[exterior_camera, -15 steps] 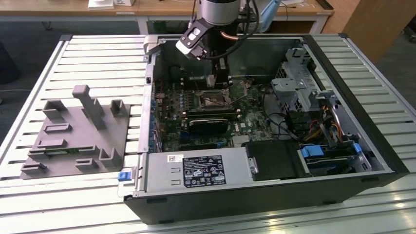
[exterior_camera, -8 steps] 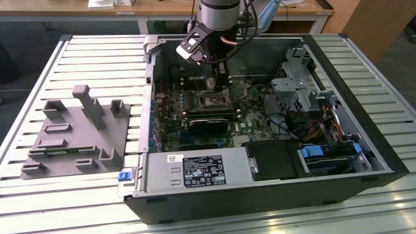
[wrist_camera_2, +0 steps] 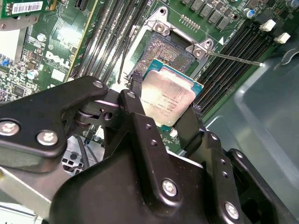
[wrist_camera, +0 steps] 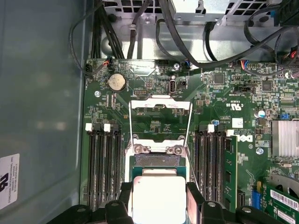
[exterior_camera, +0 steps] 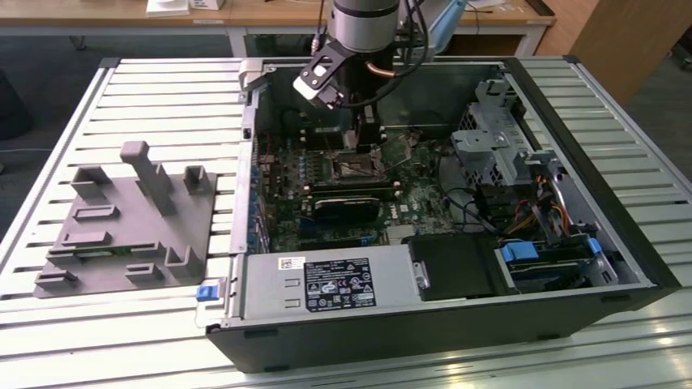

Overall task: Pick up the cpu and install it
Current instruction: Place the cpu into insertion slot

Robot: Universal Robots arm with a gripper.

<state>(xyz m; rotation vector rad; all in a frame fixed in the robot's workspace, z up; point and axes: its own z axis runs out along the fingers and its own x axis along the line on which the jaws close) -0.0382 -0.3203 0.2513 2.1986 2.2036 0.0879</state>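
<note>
While arm (exterior_camera: pixel 362 24) hangs upright over socket (wrist_camera: pixel 155 161) — jaws clamp cpu (wrist_camera_2: pixel 169 100).

A pale slatted worktop (exterior_camera: pixel 141 89) is carrying two things. Toward the exterior view's left, a grey plastic tray (exterior_camera: pixel 108 231) is lying flat on the slats, with several upright posts and low blocks rising from its surface. Toward the exterior view's right, a black computer case (exterior_camera: pixel 433 336) is lying on its side with its open face turned upward, taking up much of the worktop. A narrow strip of bare slats is showing between tray and case, so the two are sitting apart
</note>
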